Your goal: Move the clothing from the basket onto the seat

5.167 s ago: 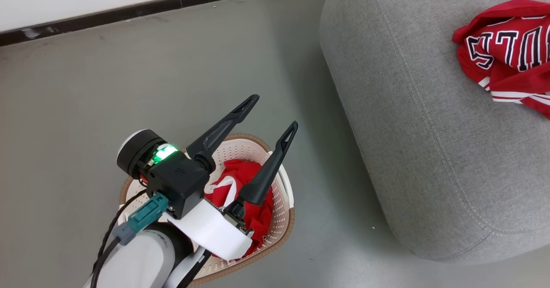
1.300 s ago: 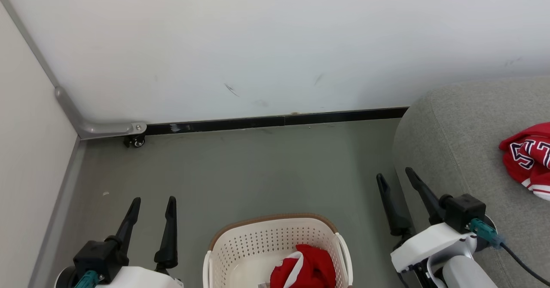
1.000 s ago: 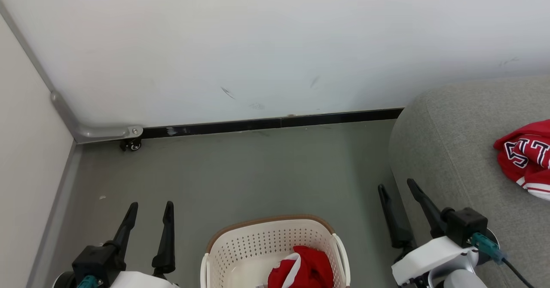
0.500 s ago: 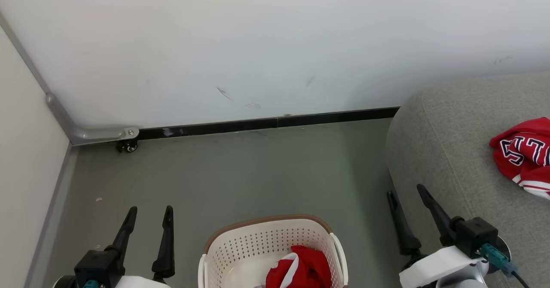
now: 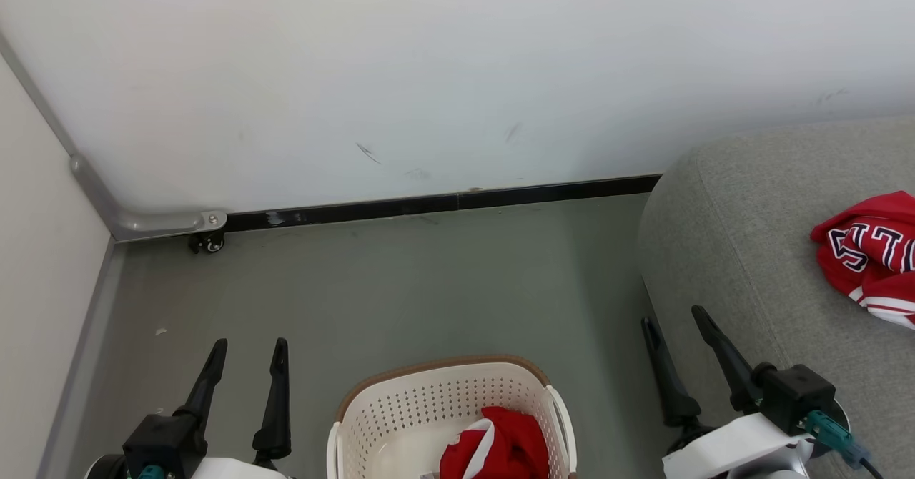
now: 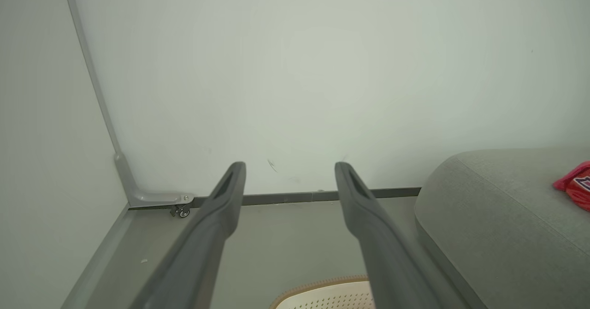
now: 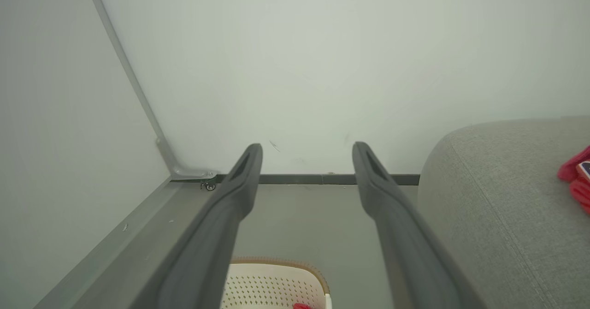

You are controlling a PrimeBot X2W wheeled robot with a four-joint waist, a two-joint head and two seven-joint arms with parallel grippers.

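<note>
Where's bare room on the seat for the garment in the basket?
Seat: bare from its rounded left edge to the lettered red garment. Crowded at the right, where that garment lies.

White-and-black block letters on red garment [image 5: 868,250] atop grey seat [image 5: 743,250], upside down, cut off, unreadable
</note>
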